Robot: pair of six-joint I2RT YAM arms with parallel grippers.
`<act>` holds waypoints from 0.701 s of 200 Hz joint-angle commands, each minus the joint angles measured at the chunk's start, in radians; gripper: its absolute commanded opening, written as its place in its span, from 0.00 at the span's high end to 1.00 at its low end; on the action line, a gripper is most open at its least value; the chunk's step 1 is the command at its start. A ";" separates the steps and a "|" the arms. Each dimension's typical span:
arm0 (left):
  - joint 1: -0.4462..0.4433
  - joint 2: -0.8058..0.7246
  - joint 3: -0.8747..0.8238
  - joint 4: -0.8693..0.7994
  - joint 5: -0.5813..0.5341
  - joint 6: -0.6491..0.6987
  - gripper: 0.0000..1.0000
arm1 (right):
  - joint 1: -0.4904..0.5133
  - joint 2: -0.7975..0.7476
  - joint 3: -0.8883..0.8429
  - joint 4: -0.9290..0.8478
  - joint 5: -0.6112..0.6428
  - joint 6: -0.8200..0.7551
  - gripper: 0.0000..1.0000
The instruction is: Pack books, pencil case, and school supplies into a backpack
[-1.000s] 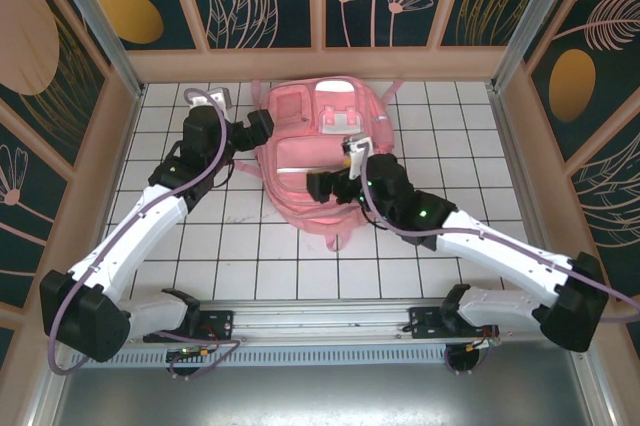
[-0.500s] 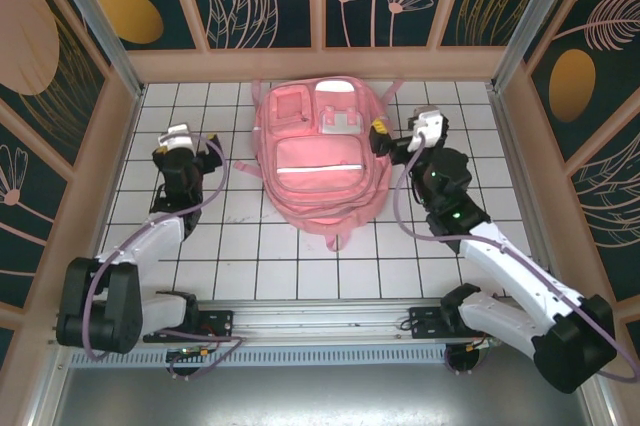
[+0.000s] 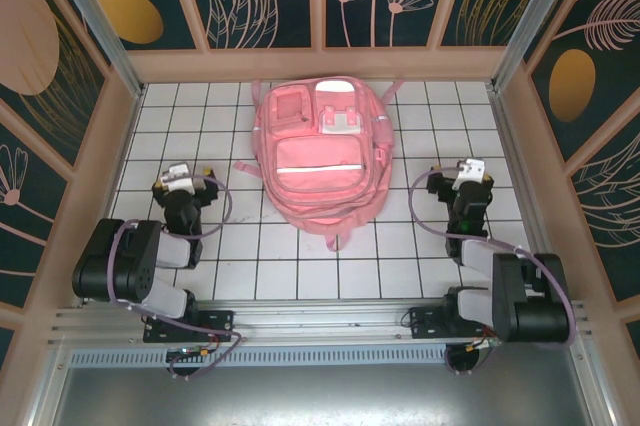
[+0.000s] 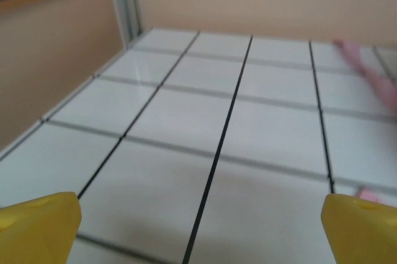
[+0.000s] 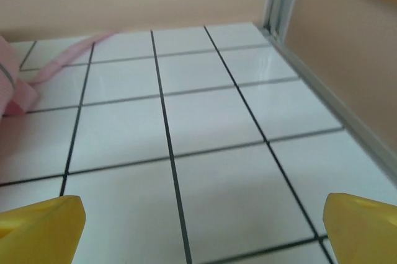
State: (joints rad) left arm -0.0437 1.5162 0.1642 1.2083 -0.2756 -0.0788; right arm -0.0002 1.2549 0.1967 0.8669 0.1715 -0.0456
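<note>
Lengthwise near-to-far, backpack (image 3: 318,161) face-up

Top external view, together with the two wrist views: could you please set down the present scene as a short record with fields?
main item: backpack, pink, lying flat mid-table with its front pockets facing up
left arm: left gripper open, holding nothing, left of the backpack and apart from it
right arm: right gripper open, holding nothing, right of the backpack and apart from it
surface: table, white tiles with dark grid lines
loose part: strap, pink, lying on the tiles
</note>
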 commanded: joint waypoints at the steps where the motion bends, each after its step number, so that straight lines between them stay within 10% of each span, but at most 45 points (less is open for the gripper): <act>1: 0.010 0.004 0.033 0.137 0.194 0.054 0.01 | -0.046 0.050 -0.068 0.349 -0.162 0.065 0.01; 31: 0.011 0.004 0.049 0.109 0.167 0.045 0.01 | -0.090 0.319 -0.089 0.688 -0.308 0.092 0.01; 45: 0.011 0.006 0.062 0.086 0.124 0.026 0.01 | -0.077 0.276 0.049 0.347 -0.300 0.066 0.01; 140: 0.022 0.006 0.074 0.062 0.121 0.007 0.01 | -0.032 0.285 0.041 0.374 -0.193 0.056 0.01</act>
State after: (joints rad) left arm -0.0280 1.5211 0.2230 1.2591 -0.1608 -0.0566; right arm -0.0391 1.5448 0.2348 1.2121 -0.0319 0.0097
